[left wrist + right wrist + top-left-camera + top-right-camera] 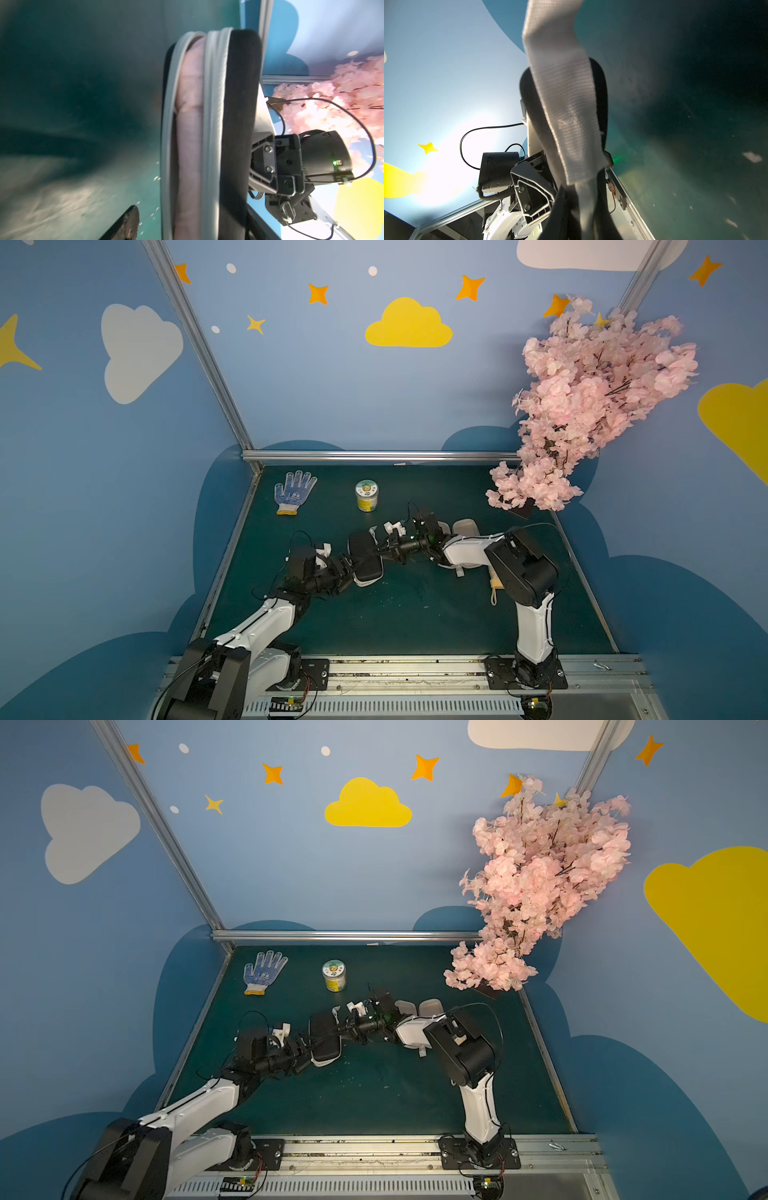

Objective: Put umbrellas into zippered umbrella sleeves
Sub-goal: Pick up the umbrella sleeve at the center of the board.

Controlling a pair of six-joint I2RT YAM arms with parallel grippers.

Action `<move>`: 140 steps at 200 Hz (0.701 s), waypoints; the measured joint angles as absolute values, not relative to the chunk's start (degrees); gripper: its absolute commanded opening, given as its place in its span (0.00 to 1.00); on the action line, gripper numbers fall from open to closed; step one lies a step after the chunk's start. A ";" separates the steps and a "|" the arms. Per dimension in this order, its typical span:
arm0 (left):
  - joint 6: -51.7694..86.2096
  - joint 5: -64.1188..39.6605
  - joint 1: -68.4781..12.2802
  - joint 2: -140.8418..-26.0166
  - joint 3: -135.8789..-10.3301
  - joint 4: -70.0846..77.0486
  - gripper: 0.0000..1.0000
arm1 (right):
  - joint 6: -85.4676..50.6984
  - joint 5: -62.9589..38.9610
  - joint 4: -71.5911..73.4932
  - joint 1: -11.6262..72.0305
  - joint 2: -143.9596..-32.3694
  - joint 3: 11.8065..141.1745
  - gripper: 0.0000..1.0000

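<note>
Right tool (377,551) tight on grey strap (566,104) of black sleeve (369,568), left tool (350,572) spread alongside; jar (366,495), glove (293,491) behind.

No legible text, jar (366,495) label — too small to read, grey strap (566,124) mark — perhaps a logo, blurred

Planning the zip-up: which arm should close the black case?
Right. The right gripper is shut on the grey strap of the black case, pink umbrella inside. The left gripper is open beside it.
</note>
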State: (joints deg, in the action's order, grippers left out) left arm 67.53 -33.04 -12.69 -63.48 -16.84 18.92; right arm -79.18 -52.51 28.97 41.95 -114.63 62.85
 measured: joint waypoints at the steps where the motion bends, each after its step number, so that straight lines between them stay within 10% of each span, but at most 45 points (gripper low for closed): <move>1: 67.66 -33.08 -12.73 -63.57 -16.95 19.05 0.76 | -79.20 -52.49 28.75 41.95 -114.52 62.94 0.00; 71: 69.84 -34.15 -14.11 -67.35 -23.40 22.87 0.41 | -74.94 -49.04 16.86 41.80 -108.66 67.09 0.16; 101: 70.06 -36.88 -13.82 -68.42 -23.79 24.47 0.37 | -71.50 -47.44 10.35 40.77 -106.19 67.05 0.42; 140: 71.75 -42.33 -11.68 -70.35 -25.89 25.63 0.33 | -60.20 -48.45 2.57 35.64 -96.38 64.38 0.45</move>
State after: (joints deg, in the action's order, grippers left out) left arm 71.75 -42.33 -11.68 -70.35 -25.89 25.63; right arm -60.20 -48.45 2.57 35.64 -96.38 64.38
